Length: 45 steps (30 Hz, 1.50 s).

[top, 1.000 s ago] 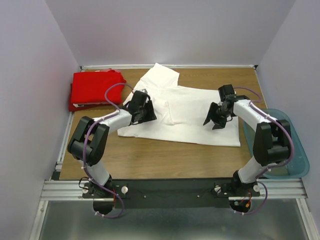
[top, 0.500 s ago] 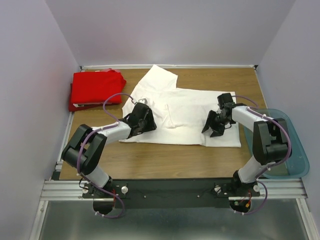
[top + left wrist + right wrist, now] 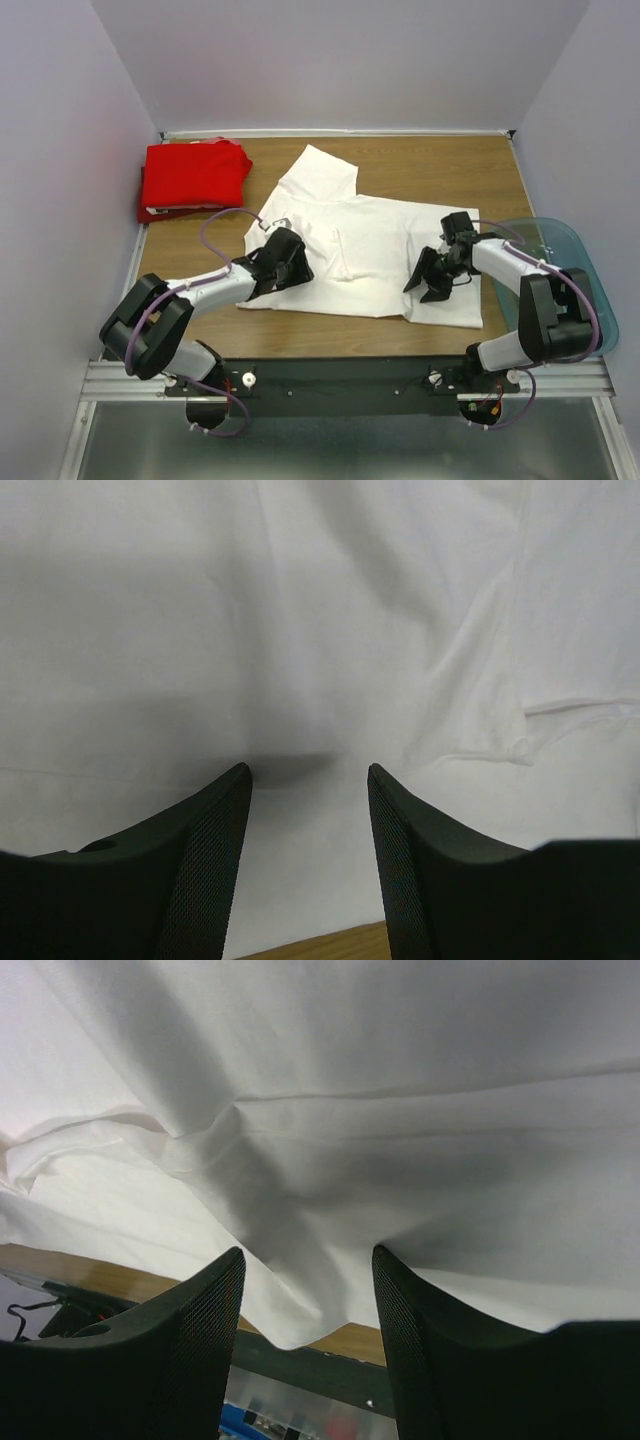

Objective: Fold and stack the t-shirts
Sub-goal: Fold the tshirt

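Both jaw pairs part-open, nothing seen pinched, on the white tee [image 3: 370,240] spread centrally.
The left gripper [image 3: 285,265] and right gripper [image 3: 430,275] are set near its front hem; if pulled nearer, cloth could be bunched or dragged off the table [image 3: 420,165].

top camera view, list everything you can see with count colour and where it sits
white t-shirt: 1, white, spread across the middle of the table, one sleeve pointing to the far side
red t-shirt: 1, bright red, folded, far left corner
tub: 1, translucent blue, at the table's right edge
table: 1, brown wood, under the shirts
left arm: 1, black and white, jaws open, down at the white t-shirt's left part
right arm: 1, black and white, jaws open, down at its right part
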Tool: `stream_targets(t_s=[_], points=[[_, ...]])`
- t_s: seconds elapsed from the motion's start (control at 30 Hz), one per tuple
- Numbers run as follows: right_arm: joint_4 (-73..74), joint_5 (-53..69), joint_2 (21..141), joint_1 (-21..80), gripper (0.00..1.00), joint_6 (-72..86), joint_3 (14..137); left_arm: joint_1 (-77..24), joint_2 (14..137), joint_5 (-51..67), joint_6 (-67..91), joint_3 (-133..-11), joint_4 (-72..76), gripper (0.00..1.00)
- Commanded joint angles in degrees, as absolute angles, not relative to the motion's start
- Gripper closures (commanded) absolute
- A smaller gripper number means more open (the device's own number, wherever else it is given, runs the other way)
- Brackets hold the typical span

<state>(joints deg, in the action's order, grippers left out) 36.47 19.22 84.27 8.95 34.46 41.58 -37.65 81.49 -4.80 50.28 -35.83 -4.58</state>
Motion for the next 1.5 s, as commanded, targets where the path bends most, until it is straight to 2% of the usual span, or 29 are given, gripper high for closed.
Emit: stream_targets(t_s=[0.0,0.2,0.4,0.53,0.83,1.0,1.3,1.47], points=[[43.1,18.0,82.5,9.2,0.38,35.0,36.4,-40.5,81.9,-5.1,54.7,-33.2,-14.9,0.41],[47.4,17.2,76.6,9.2,0.38,34.7,36.5,-42.4,77.8,-6.1,55.6,-36.2,-20.6,0.41],[51.3,18.2,75.2,9.2,0.38,31.0,46.3,-42.5,73.7,-11.2,53.9,-45.5,-26.2,0.39],[50.5,17.0,79.8,9.2,0.37,28.1,53.1,-42.5,83.0,-10.6,48.6,-54.9,-23.1,0.39],[44.1,16.3,92.8,9.2,0.38,24.0,57.9,-42.2,103.3,-2.8,42.8,-67.5,-13.5,0.39],[42.4,15.8,94.8,9.3,0.38,24.7,55.3,-42.2,104.8,-2.1,43.4,-64.0,-12.1,0.39],[42.5,15.5,89.9,9.3,0.38,26.0,45.4,-42.3,97.6,-3.8,45.3,-50.6,-10.0,0.39],[42.7,17.1,88.4,9.5,0.38,26.4,45.9,-42.3,94.2,-3.5,45.6,-46.4,-10.2,0.39]])
